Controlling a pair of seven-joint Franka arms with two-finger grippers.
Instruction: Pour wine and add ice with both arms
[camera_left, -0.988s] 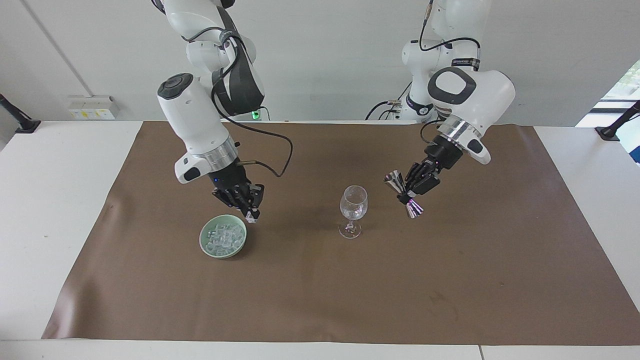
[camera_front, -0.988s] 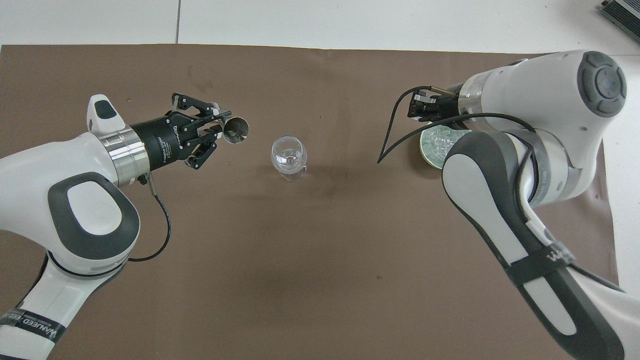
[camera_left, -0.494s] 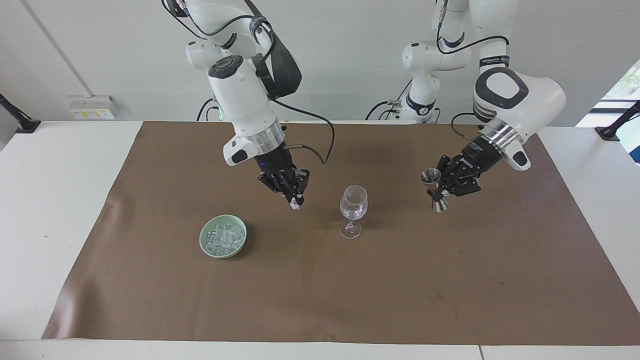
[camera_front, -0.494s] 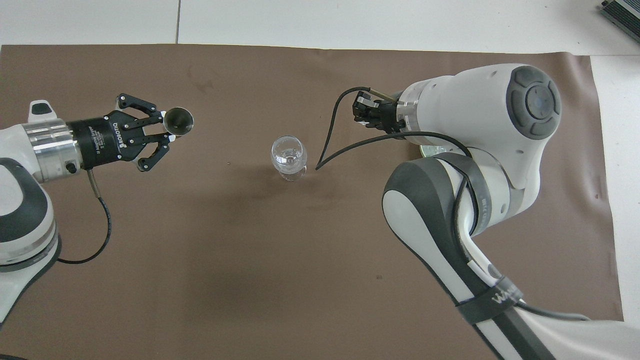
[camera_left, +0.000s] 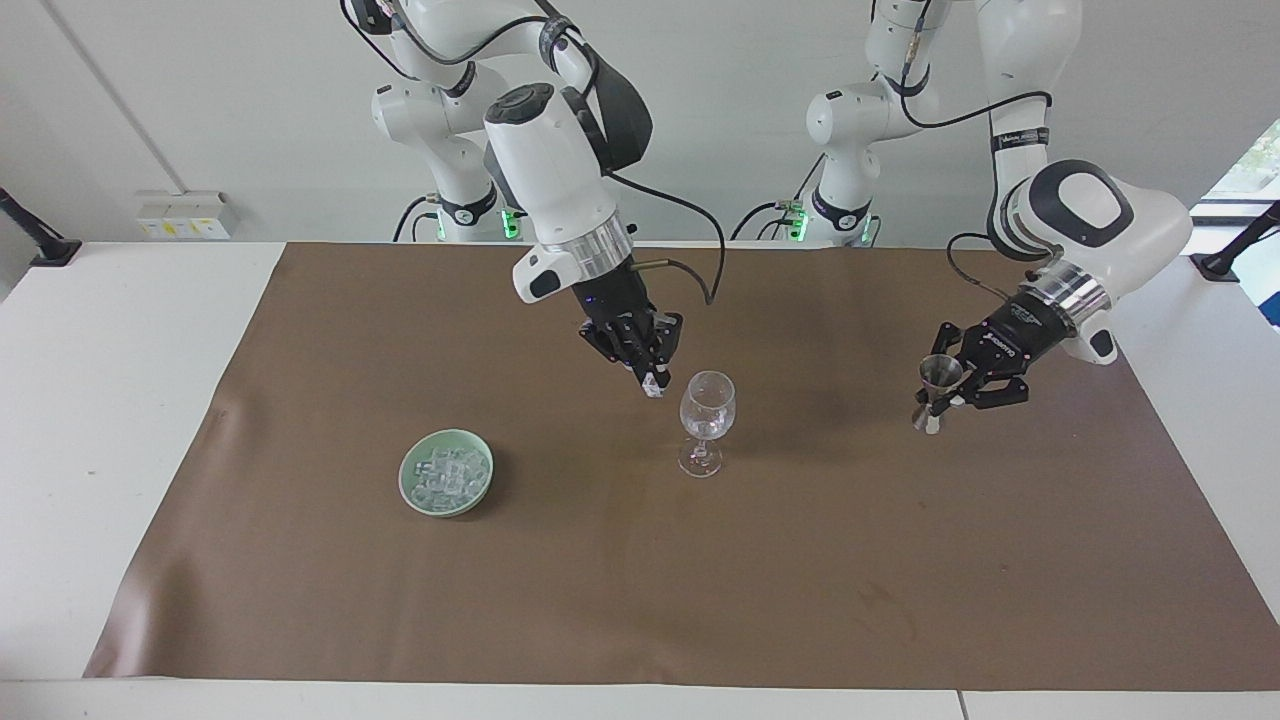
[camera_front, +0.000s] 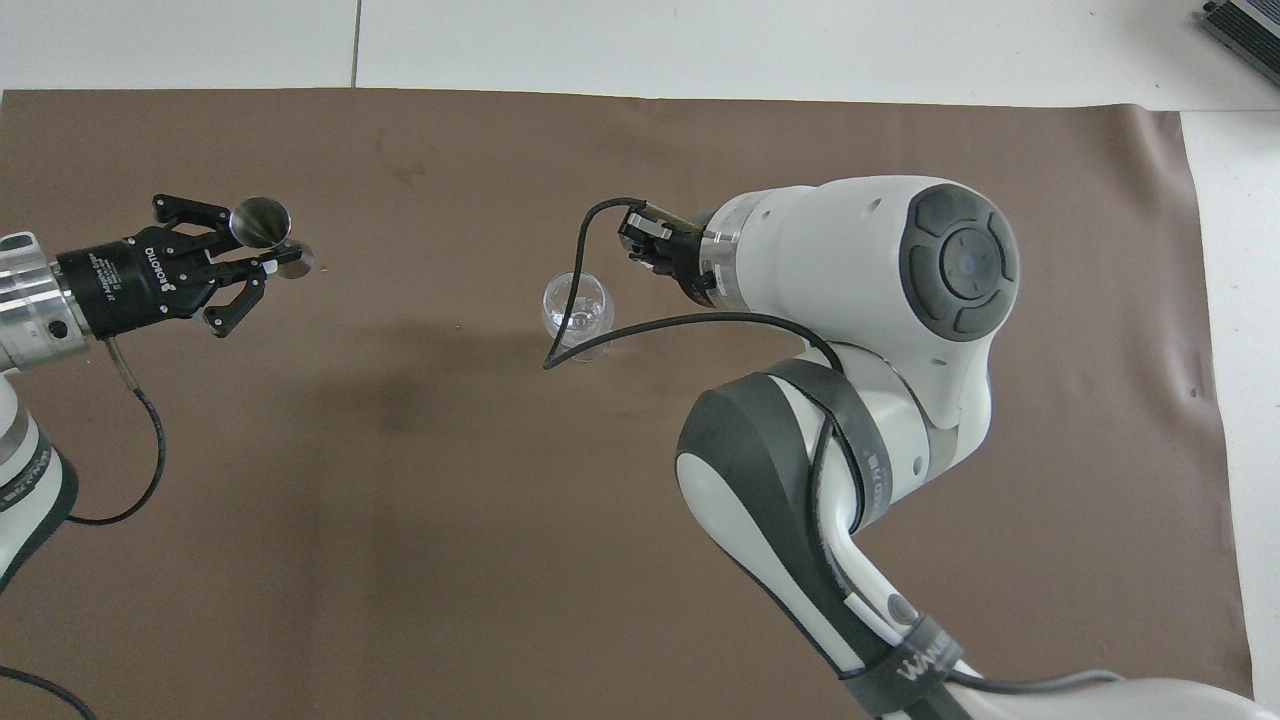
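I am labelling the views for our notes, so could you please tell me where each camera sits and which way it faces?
Facing view: high across the table, looking at both robots; both white arms show to their bases, above the pale green bowl of clear ice cubes.
Overhead view: above the robots' end, looking steeply down; the arms enter from the left edge and the bottom right corner, and the right arm hides the bowl.
Shared: the brown mat, the clear stemmed wine glass, the left gripper shut on the shiny steel hourglass jigger, the right gripper holding one clear ice cube beside the glass's rim.

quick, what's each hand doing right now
Left hand: shut on the jigger, above the mat.
Right hand: shut on an ice cube, beside the wine glass.
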